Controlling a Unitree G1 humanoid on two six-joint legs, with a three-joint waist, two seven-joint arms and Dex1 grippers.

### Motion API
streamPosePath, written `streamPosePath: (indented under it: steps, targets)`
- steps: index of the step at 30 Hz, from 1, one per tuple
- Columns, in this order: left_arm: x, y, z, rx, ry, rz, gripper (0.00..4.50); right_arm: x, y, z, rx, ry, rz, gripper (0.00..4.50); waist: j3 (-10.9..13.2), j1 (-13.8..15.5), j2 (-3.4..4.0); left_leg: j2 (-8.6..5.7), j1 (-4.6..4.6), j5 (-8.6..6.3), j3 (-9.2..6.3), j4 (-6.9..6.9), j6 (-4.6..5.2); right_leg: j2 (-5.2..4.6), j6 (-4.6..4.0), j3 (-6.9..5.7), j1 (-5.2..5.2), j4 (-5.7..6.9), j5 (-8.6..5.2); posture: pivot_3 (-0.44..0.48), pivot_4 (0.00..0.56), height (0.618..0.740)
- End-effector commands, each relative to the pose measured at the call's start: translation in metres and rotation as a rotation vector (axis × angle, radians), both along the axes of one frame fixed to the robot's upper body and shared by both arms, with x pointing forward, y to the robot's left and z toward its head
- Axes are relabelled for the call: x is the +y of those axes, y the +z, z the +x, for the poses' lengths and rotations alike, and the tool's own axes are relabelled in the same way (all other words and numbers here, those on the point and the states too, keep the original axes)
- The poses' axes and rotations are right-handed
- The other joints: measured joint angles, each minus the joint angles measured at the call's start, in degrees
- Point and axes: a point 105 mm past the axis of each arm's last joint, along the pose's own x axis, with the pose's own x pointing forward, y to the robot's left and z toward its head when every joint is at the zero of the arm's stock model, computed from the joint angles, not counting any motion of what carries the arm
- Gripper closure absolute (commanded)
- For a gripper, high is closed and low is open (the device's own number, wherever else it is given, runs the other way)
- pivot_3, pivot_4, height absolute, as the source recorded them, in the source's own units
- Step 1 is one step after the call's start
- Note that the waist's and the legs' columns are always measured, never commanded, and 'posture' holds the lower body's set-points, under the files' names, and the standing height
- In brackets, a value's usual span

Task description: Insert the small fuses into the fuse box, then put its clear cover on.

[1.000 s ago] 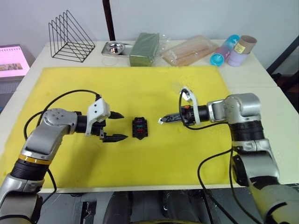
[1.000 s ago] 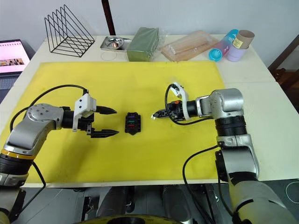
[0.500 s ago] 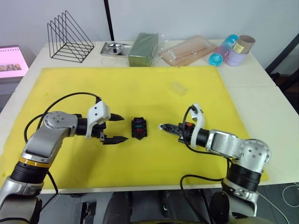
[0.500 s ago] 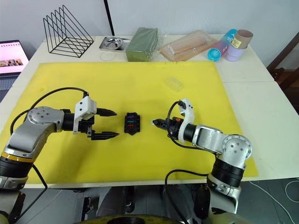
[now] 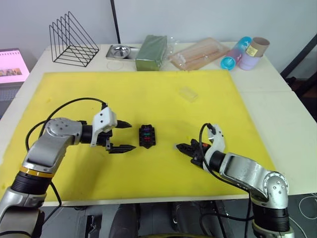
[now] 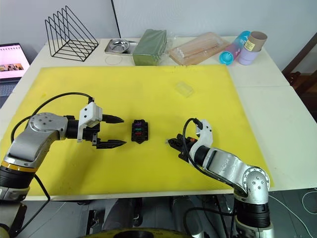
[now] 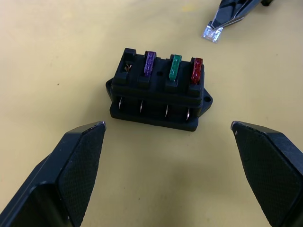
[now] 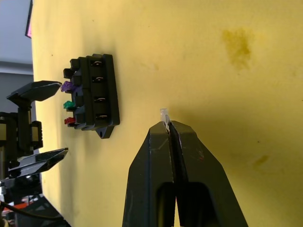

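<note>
Left gripper (image 5: 122, 136) spread wide, holding nothing, fingers (image 7: 71, 170) flanking empty mat just short of the fuse box (image 5: 147, 136). Fuse box flat on the yellow mat (image 5: 148, 99), directly ahead of those fingertips, carrying a purple fuse (image 7: 149, 63), a green fuse (image 7: 175, 66) and a red fuse (image 7: 196, 70) in three slots, fourth slot at the purple end open. Right gripper (image 6: 171, 142) pressed closed on a small pale fuse (image 8: 164, 113) poking past the tips, well apart from the box, pointing toward it. Clear cover (image 5: 188, 93) lying on the mat far beyond the right fingers, toward the worktop's (image 5: 292, 114) back.
</note>
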Motion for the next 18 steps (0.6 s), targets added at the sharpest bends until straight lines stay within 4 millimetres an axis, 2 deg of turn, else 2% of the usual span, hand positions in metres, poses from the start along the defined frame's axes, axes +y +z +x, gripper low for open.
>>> streamPosePath:
  steps: [1, 4, 8, 12, 18]
  targets:
    - [-0.001, 0.01, 0.003, -0.049, -0.012, -0.001, 0.0, 0.006, 0.012, -0.005, -0.052, 0.04, 0.024, 3.81, 0.0, 0.06, 0.0, 0.0, 0.0, 0.0, 0.0, 0.0, 0.0, -0.01, 0.0, 0.01, 0.0, 0.0, 0.0, 0.0, 0.15, 0.74]
    - [-0.002, 0.011, 0.003, -0.052, -0.01, -0.003, 0.0, 0.005, 0.013, -0.007, -0.078, 0.086, 0.005, 2.74, 0.0, 0.24, 0.0, 0.0, 0.0, 0.0, 0.0, 0.0, 0.0, -0.04, 0.0, 0.02, 0.0, 0.0, 0.0, 0.0, 0.15, 0.74]
    - [-0.002, 0.011, 0.005, -0.057, -0.009, -0.007, 0.0, 0.001, 0.018, -0.02, -0.151, 0.288, -0.032, 1.35, -0.01, 0.32, -0.02, 0.0, 0.0, 0.0, 0.01, 0.02, 0.0, -0.11, 0.01, 0.03, 0.02, -0.02, 0.0, 0.0, 0.15, 0.74]
    - [-0.003, 0.012, 0.006, -0.06, -0.008, -0.007, 0.0, -0.014, 0.036, -0.019, -0.207, 0.47, -0.091, 0.03, 0.0, 0.3, -0.01, 0.0, 0.02, 0.0, 0.01, 0.04, 0.0, -0.07, 0.01, 0.04, 0.04, -0.03, 0.0, 0.0, 0.15, 0.74]
    - [-0.004, 0.013, 0.008, -0.063, -0.008, -0.008, 0.0, -0.025, 0.053, -0.009, -0.192, 0.612, -0.143, 0.03, 0.0, 0.3, -0.02, 0.0, 0.0, 0.0, 0.04, 0.04, 0.01, -0.01, 0.01, 0.03, 0.02, -0.04, 0.0, 0.0, 0.15, 0.74]
